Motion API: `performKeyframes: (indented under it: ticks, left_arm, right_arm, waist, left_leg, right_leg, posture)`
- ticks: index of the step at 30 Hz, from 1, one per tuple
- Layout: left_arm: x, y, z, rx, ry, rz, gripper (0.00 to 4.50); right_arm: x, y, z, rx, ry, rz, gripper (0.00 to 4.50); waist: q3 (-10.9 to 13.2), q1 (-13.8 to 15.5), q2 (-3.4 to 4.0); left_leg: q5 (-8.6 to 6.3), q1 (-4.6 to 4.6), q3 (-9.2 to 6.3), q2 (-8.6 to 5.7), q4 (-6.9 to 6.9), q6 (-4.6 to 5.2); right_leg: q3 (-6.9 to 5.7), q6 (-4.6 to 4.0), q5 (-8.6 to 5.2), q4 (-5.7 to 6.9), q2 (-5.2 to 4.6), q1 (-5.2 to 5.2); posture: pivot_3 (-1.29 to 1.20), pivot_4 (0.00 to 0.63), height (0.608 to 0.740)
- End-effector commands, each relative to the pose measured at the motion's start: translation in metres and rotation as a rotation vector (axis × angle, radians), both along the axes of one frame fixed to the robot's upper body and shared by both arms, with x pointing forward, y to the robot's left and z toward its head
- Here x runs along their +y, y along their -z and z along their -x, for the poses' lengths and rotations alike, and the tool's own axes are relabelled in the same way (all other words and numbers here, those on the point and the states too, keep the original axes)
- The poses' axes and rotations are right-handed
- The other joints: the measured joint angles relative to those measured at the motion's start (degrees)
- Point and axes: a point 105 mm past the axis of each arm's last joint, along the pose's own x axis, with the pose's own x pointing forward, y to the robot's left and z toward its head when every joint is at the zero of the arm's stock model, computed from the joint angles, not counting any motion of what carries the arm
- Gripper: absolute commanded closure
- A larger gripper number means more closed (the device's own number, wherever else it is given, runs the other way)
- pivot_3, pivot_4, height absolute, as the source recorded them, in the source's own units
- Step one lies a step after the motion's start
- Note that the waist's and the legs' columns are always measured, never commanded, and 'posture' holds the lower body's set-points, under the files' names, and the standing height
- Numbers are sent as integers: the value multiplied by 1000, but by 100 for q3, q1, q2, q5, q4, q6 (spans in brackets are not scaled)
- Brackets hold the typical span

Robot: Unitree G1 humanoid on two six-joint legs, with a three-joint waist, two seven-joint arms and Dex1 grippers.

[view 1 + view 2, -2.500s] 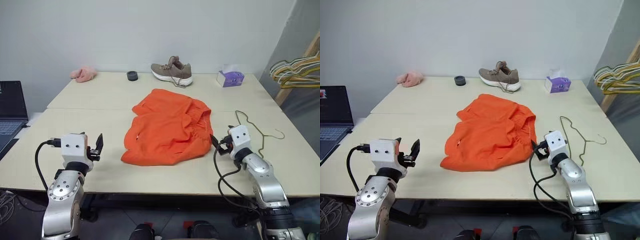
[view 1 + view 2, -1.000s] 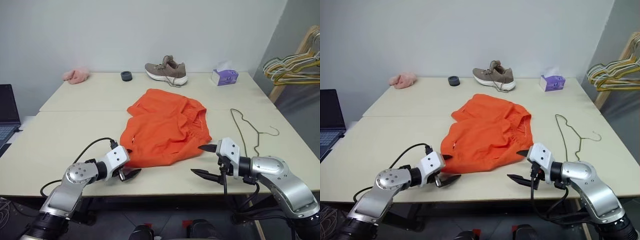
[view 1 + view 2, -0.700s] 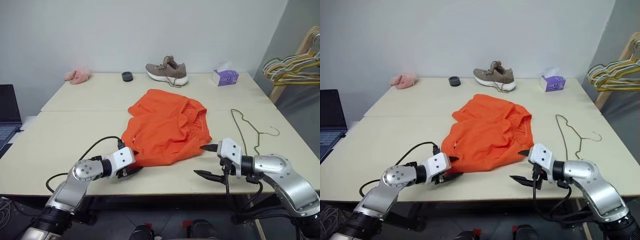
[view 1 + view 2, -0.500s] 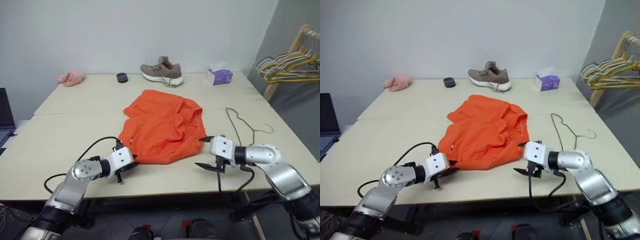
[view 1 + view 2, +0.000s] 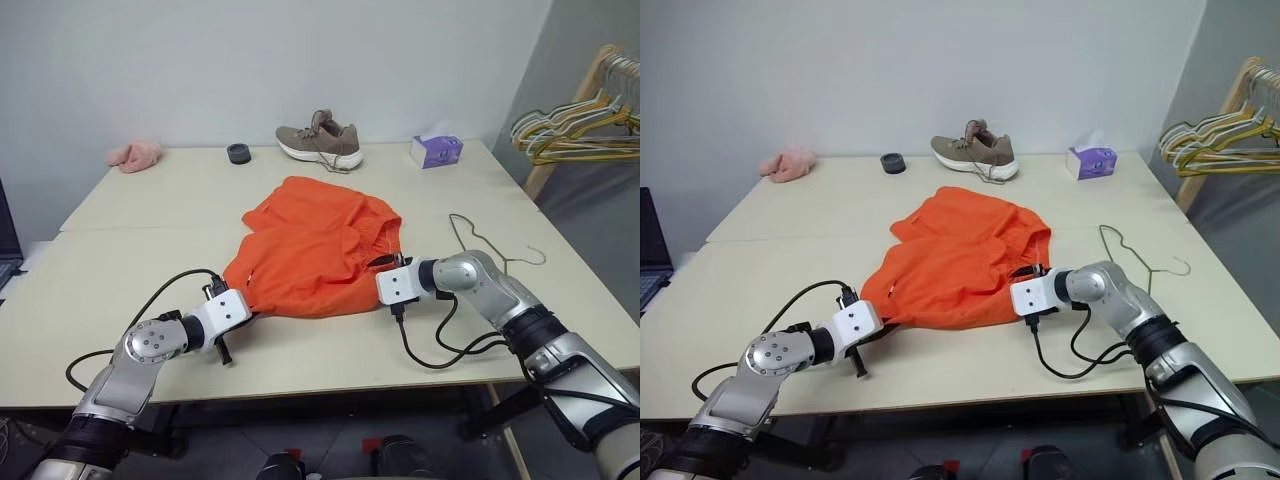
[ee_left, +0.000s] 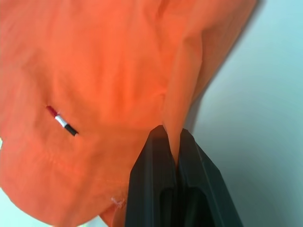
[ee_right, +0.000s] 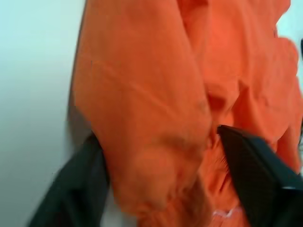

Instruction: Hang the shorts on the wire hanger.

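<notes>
The bright orange shorts (image 5: pixel 315 250) lie crumpled in the middle of the table (image 5: pixel 130 250). My left gripper (image 6: pixel 171 132) is shut on a fold at their near left corner (image 5: pixel 240 305). At the near right edge of the shorts, my right gripper (image 7: pixel 158 137) has its two fingers standing apart on either side of a bunched fold of fabric. The thin wire hanger (image 5: pixel 462 232) lies flat on the table to the right of the shorts, beyond my right arm.
Along the back edge sit a brown shoe (image 5: pixel 318 140), a purple tissue box (image 5: pixel 436 151), a black roll (image 5: pixel 238 152) and a pink fluffy cloth (image 5: pixel 134 154). A bunch of coloured hangers (image 5: pixel 575 135) hangs at the far right. A laptop (image 5: pixel 652 250) stands left.
My left gripper has closed on the shorts' near left corner. My right gripper has moved forward to the shorts' right edge, rolled over, and its fingers now straddle the fabric.
</notes>
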Motion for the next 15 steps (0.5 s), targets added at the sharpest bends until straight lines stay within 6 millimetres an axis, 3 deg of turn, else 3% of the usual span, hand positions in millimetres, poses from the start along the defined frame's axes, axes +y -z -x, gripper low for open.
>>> performKeyframes:
  ticks: [1,7,11,15]
  left_arm:
    - [2,-17,-5,-71,-5,-1,4500]
    - [6,-24,-13,-105,-7,-19,4500]
    - [5,-28,-13,-93,27,-36,4500]
    - [-3,-15,20,104,145,-35,4500]
  right_arm:
    - [1,-24,-16,-120,19,-24,2386]
    - [-15,-48,-38,-291,76,7,4465]
    - [-31,-50,-26,-285,31,74,4465]
    - [-42,-41,3,-206,-16,115,4465]
  waist:
    - [0,5,0]
    - [1,-15,2]
    - [0,-8,2]
    - [-2,-40,-2]
  left_leg:
    - [0,0,-1,-3,0,0]
    - [0,1,-1,-2,0,0]
    - [0,1,-3,-4,0,0]
    - [-1,-3,3,-5,0,0]
  right_leg:
    - [0,0,0,0,-2,0]
    - [2,0,1,5,-2,-2]
    - [1,0,1,3,-3,1]
    - [6,-1,-1,-1,-7,-1]
  posture:
    - [-115,0,740]
    - [-127,0,740]
    - [-139,0,740]
    - [-151,0,740]
